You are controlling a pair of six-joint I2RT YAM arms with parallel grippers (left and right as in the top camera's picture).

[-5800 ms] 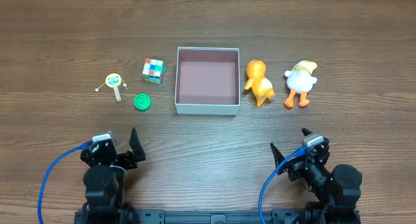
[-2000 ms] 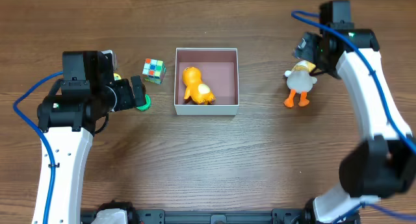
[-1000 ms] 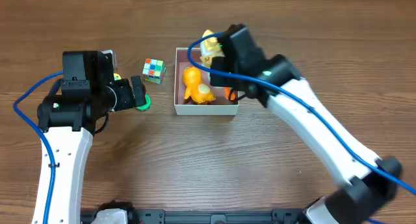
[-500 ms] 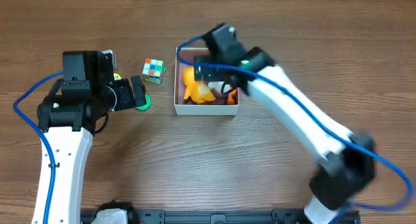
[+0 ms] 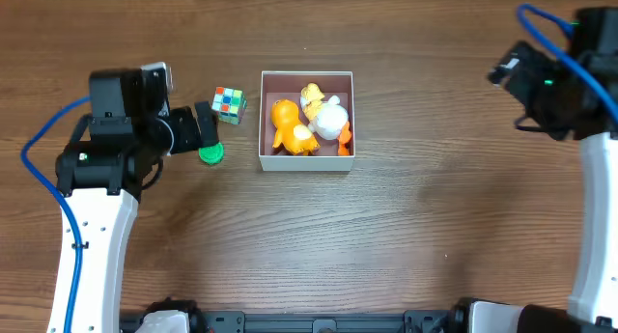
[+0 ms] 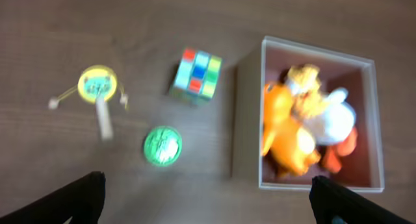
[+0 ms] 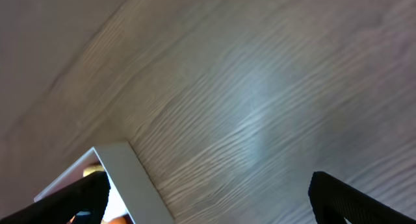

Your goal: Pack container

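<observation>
Squarely mouth-up, square container (image 5: 307,162), no longer side; left fingers (image 6: 78,199) and right fingers (image 7: 351,199) wide apart, empty

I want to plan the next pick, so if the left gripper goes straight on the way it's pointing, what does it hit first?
Probably bare table, in the gap between the green disc and the box wall. The left gripper points down there, open; depth is unclear.

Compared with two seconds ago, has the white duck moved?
Yes. The white duck went left: it was outside, to the right of the box, and now lies inside it, beside the orange duck.
</observation>
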